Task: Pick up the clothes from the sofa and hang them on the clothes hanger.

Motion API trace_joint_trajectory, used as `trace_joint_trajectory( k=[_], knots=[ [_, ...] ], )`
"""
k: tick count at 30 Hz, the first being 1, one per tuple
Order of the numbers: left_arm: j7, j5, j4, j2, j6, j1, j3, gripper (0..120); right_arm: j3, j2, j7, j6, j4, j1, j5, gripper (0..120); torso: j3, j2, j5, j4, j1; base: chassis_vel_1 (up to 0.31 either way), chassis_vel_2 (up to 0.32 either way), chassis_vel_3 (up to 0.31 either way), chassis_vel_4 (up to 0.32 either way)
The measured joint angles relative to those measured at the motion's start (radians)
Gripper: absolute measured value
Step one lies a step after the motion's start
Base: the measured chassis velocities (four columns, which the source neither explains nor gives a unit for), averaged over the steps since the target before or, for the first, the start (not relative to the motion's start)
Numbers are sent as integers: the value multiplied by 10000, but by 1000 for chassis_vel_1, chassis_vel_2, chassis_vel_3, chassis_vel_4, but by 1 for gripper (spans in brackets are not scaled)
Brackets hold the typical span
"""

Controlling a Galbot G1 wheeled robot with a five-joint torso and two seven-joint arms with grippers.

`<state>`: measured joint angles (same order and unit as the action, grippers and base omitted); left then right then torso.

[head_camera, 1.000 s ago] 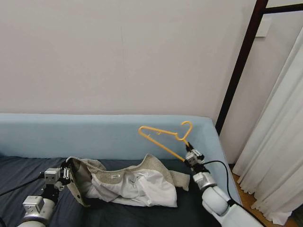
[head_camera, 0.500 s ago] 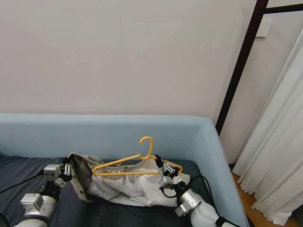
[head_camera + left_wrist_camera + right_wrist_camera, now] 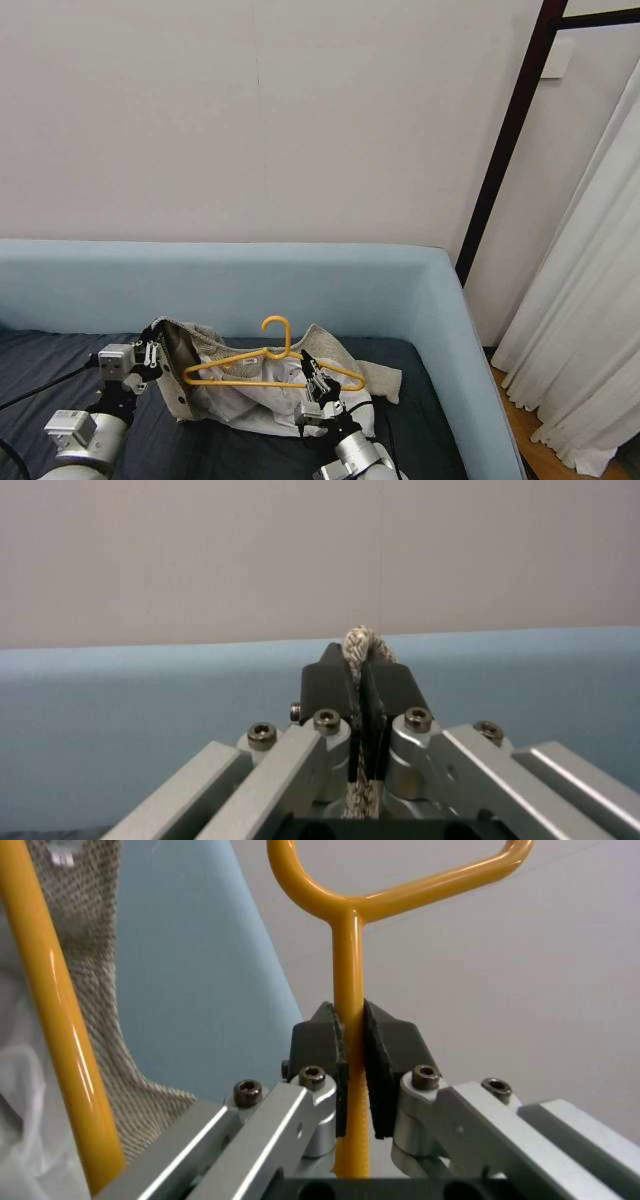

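A grey knit garment (image 3: 250, 395) with a white lining lies on the dark sofa seat, its left edge lifted. My left gripper (image 3: 148, 358) is shut on that edge; in the left wrist view the knit fabric (image 3: 360, 649) is pinched between the black fingers (image 3: 325, 690). A yellow hanger (image 3: 270, 365) hovers level over the garment with its hook up. My right gripper (image 3: 312, 382) is shut on its upper shoulder bar, and the right wrist view shows the yellow hanger bar (image 3: 350, 975) clamped between the pads (image 3: 385, 1046).
The light blue sofa back (image 3: 300, 285) runs behind the garment, with its right arm (image 3: 470, 380) near. A dark clothes rack pole (image 3: 505, 140) stands at the right by white curtains (image 3: 590, 300). Dark seat cushion (image 3: 420, 440) lies free to the right.
My right arm has swung left and down, carrying the hanger from above the sofa's right end to over the garment and turning it level, hook up. The left gripper lifted the garment edge slightly.
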<state>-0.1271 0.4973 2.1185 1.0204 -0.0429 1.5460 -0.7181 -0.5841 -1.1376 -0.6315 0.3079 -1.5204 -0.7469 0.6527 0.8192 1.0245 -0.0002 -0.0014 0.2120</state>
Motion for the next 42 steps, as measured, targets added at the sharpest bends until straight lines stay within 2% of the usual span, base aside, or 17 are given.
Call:
trace_joint_trajectory(
  k=[4, 12, 21, 24, 30, 37, 42],
  knots=[
    [0, -4, 152, 18, 28, 66, 6, 0, -69, -32, -41, 267, 45, 92, -231, 5, 0, 0, 0, -2, 0, 0, 0, 0, 0],
    [-23, -370, 659, 624, 41, 197, 817, 0, -754, -214, -342, 1355, -790, 90, -2433, 5, 0, 0, 1, -2, 0, 0, 0, 0, 0],
    [-22, -685, 746, 847, 17, 390, 1116, 0, -1011, -379, -562, 1880, -842, 294, -3364, 5, 0, 0, 1, -2, 0, 0, 0, 0, 0],
    [-12, -893, 936, 1020, -99, 660, 1269, 0, -1069, -539, -778, 2561, -992, 645, -4647, 5, 0, 0, 1, 0, 0, 0, 0, 0, 0],
    [61, -1505, 1420, 1272, -341, 1168, 1863, 0, -1233, -495, -946, 3164, -1048, 1298, -5976, 5, 0, 0, 2, -2, 0, 0, 0, 0, 0],
    [408, -2221, 1265, 1487, -749, 1367, 2491, 0, -1629, -459, -1211, 3542, -1238, 2020, -7199, 5, 1, 0, 2, -3, 0, 0, 0, 0, 0],
    [484, -2533, 996, 1645, -866, 1357, 2771, 0, -1918, -856, -1763, 3895, -1229, 2451, -8334, 5, 0, -1, 0, -1, 0, 0, 0, 0, 0]
  ],
)
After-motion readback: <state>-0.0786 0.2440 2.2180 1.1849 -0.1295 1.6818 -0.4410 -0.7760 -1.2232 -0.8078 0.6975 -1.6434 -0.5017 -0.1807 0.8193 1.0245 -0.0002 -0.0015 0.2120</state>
